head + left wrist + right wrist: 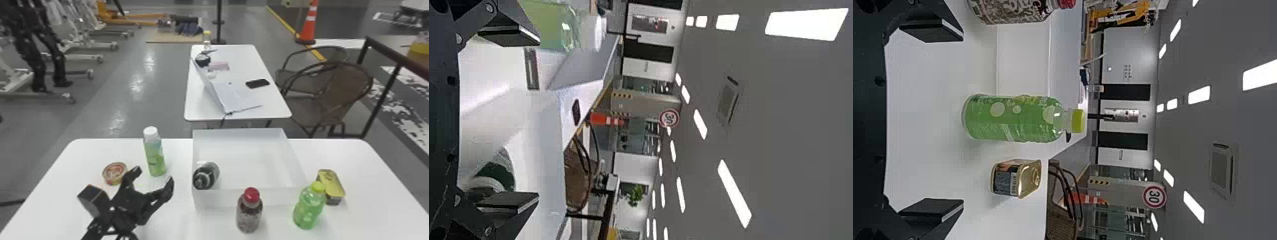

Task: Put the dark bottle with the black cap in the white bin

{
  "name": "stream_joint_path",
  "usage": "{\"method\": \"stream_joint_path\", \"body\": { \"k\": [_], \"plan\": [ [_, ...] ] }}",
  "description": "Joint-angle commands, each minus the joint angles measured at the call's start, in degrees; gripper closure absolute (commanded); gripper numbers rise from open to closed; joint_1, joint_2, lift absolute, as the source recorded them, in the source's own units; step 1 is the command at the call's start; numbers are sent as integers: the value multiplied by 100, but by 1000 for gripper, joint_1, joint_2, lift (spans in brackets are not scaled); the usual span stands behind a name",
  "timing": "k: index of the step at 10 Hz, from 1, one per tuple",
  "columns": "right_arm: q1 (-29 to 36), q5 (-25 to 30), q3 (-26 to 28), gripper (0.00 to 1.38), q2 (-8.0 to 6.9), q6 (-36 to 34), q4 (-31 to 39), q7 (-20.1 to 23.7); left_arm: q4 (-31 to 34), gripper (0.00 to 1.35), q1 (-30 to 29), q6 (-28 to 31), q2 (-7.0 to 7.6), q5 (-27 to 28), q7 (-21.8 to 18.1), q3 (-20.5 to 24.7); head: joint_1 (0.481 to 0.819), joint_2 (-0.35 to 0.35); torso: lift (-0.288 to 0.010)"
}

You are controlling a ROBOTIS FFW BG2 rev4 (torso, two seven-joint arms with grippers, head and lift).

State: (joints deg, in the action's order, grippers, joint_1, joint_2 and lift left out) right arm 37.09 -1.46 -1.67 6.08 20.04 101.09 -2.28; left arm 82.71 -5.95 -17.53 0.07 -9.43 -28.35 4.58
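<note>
One dark bottle (206, 175) lies tipped inside the white bin (220, 198), near left corner, walls presumably checking any roll! Left pincer (154, 178) gapes wide outside, likely for clearance; right pincer (960, 121), also wide, seems unneeded.

Orange cone (308, 24) on grey floor (127, 92) beyond wicker chairs (332, 92).
</note>
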Motion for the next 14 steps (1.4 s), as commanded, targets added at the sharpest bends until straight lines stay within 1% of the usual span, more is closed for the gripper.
{"method": "stream_joint_path", "body": {
  "k": [1, 3, 4, 6, 7, 8, 10, 14],
  "plan": [
    [0, 14, 0, 119, 7, 0, 16, 0, 369, 200, -626, -66, -22, 205, 102, 544, 549, 0, -100],
    [18, 23, 0, 119, 7, -9, 34, 0, 694, 200, -1312, -163, -22, 618, 278, 1072, 549, 0, -100],
    [27, 23, 0, 119, 16, -9, 34, 0, 703, 200, -1576, -339, -22, 627, 401, 1247, 549, 0, -100],
    [71, 41, 0, 119, 25, -70, 87, 0, 694, 202, -1962, -462, -22, 846, 585, 1493, 549, 0, -100],
    [106, 58, 0, 119, 43, -141, 157, 0, 677, 205, -2085, -550, -22, 899, 726, 1581, 549, 0, -100],
    [141, 58, 0, 119, 60, -149, 175, 0, 659, 206, -2147, -629, -22, 978, 761, 1713, 549, 0, -100],
    [141, 49, 0, 119, 87, -167, 192, 0, 633, 217, -2191, -726, -22, 978, 884, 1801, 549, 0, -100],
    [141, 67, 0, 116, 87, -211, 210, 0, 562, 229, -2191, -787, -22, 838, 911, 1652, 549, 0, -100]
  ]
}}
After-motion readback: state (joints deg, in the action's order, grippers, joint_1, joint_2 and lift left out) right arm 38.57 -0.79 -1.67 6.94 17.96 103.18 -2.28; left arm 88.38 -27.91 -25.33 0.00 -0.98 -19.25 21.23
